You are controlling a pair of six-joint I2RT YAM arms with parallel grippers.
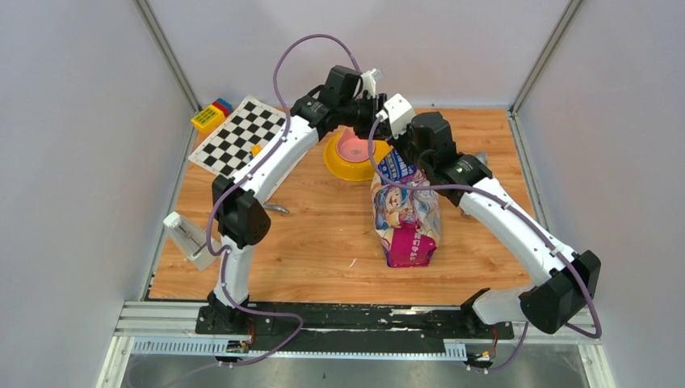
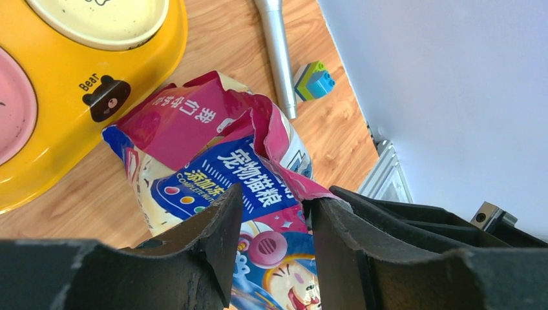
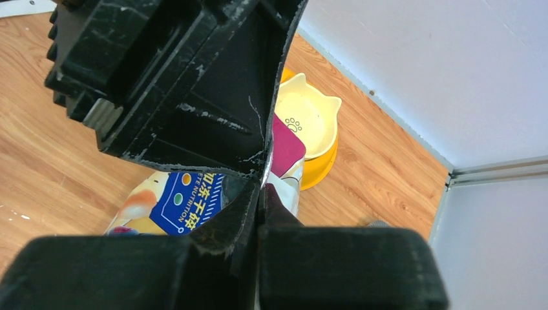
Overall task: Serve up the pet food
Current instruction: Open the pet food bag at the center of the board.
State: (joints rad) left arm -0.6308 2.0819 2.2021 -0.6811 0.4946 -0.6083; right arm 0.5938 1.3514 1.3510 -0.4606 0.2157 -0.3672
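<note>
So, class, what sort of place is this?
Probably a robotics lab cell: left arm and right arm bolted to a rail, a checkerboard calibration board, plain panels enclosing the wooden table.

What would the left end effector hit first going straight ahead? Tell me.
Most likely the bag. Its crumpled top lies directly ahead of the open left end effector, though the depth is hard to judge.
</note>
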